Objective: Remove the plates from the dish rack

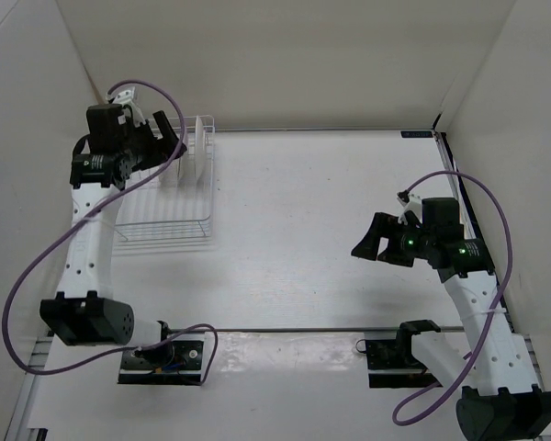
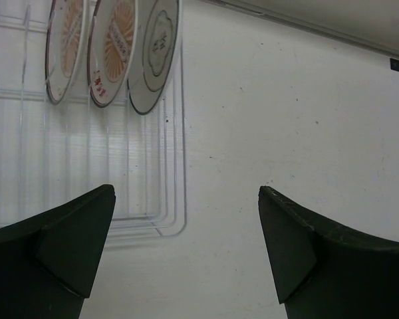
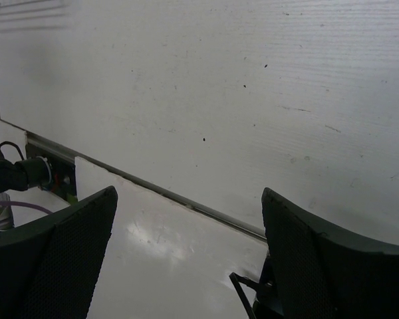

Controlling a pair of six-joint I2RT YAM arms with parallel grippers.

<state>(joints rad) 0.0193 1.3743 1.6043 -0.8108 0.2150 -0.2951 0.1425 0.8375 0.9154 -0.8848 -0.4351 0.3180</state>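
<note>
Only the left wrist view shows the three plates (image 2: 110, 50) face-on, upright in the far-left-corner dish rack (image 1: 163, 225); left gripper (image 2: 186, 199) and right gripper (image 3: 189, 199) gape empty.

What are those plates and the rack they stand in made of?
The plates look like glazed ceramic, possibly melamine: smooth, faintly glossy faces with printed patterns. The dish rack looks like white-coated metal wire, maybe plastic: thin parallel rods, rounded corners.
</note>
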